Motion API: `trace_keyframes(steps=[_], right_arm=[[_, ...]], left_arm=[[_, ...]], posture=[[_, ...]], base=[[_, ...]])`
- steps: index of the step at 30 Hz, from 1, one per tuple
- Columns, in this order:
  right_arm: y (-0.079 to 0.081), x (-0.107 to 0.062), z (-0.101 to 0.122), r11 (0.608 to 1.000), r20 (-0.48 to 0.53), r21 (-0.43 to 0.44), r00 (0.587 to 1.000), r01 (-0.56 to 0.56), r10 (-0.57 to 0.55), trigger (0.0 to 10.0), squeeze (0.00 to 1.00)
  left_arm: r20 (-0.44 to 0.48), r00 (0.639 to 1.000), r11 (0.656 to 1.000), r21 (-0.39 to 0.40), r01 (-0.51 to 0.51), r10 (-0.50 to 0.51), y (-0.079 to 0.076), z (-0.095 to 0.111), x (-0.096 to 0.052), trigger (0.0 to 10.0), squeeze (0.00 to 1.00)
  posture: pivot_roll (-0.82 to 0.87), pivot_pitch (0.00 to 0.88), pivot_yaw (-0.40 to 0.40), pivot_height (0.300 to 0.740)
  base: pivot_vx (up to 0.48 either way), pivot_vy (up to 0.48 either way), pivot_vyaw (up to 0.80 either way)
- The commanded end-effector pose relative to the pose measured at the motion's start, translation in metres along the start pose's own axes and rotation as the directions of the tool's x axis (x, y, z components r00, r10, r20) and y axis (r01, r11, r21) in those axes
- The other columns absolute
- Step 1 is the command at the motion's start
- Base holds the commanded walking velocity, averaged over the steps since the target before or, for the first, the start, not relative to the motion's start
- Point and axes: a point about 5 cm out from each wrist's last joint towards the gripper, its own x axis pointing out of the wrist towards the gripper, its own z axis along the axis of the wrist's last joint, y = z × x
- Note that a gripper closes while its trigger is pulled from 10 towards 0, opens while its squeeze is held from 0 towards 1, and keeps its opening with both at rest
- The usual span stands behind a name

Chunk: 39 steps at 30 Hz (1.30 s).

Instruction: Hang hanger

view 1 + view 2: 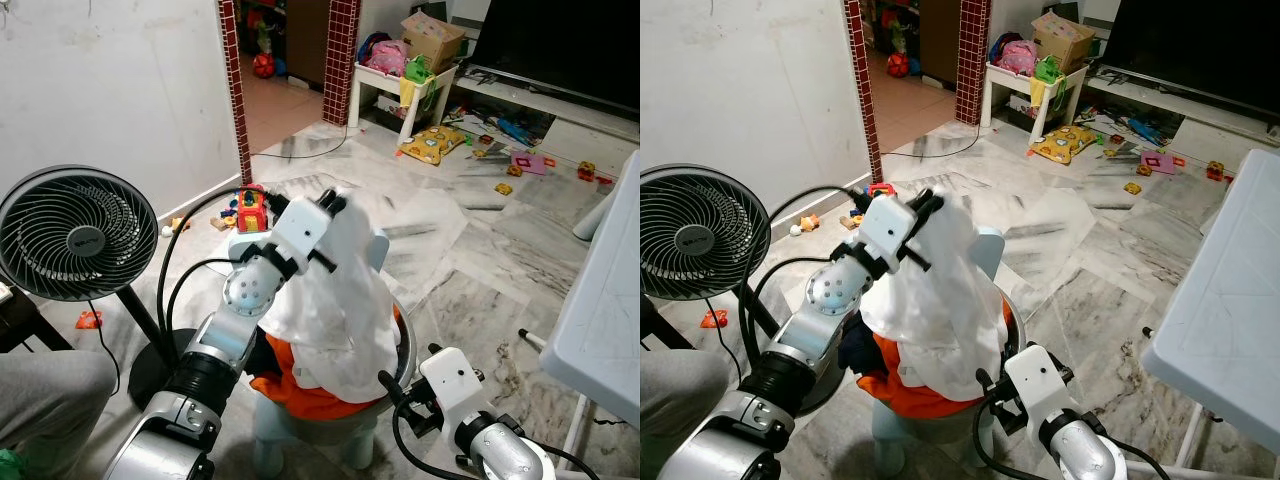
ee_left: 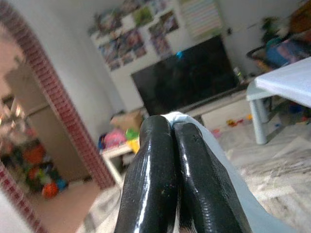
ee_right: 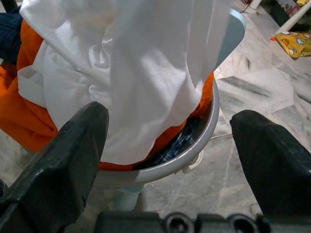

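Holding the right gripper (image 3: 167, 141) low, just in front of the basin (image 1: 405, 352), jaws wide apart and gripping nothing.

Lifting a white cloth (image 1: 345, 300) straight above the basin with the left gripper (image 1: 330, 202), jaws pressed together on the cloth's top edge. Letting the rest of the cloth drape down onto an orange garment (image 1: 300, 395) heaped inside the basin, with something dark blue tucked under it.

Looking for the hanger: cannot tell where it is, possibly buried in the cloth or under the pile in the basin.

Judging the step in hand as pulling the white cloth free of the pile. Doing it well probably means raising it slowly and straight up, watching for the orange garment dragging along, and bringing the open right gripper in to steady the lower hem, without bumping the basin's rim.

Passing a black fan (image 1: 75, 235) standing to the left of the basin, and a white table (image 1: 610, 300) to the right of it.

Seeing, well beyond the basin, a brick doorway post (image 1: 232, 90), scattered toys (image 1: 435, 145) on the marble floor, and a dark television (image 1: 560, 45) farthest back.
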Motion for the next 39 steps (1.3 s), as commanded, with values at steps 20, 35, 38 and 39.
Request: trace_keyframes(steps=[20,35,38,39], right_arm=[[-0.003,0.001,-0.002,0.999,-0.007,-0.029,1.000,-0.018,0.018,10.0,0.00],[-0.003,-0.002,-0.004,1.000,-0.014,-0.028,1.000,-0.015,0.014,10.0,0.00],[-0.004,-0.003,-0.004,0.999,-0.015,-0.029,1.000,-0.015,0.015,10.0,0.00],[-0.004,-0.003,-0.004,0.999,-0.015,-0.029,1.000,-0.015,0.015,10.0,0.00]], left_arm=[[-0.656,0.743,0.911,-0.216,-0.352,0.132,0.010,-0.097,-0.126,0.0,0.00],[-0.829,0.559,0.934,-0.217,-0.283,-0.023,-0.008,-0.113,-0.159,0.0,0.00],[-0.822,0.569,0.961,-0.182,-0.209,-0.032,-0.008,-0.110,-0.162,1.4,0.00],[-0.822,0.569,0.961,-0.182,-0.209,-0.032,-0.008,-0.110,-0.162,1.4,0.00]], posture=[[0.04,0.000,-0.067,0.740],[0.03,0.000,-0.063,0.740],[0.03,0.000,-0.065,0.740],[0.03,0.000,-0.065,0.740]], base=[[0.000,0.000,0.00],[0.000,0.000,0.00],[0.000,0.000,0.00],[0.000,0.000,0.00]])
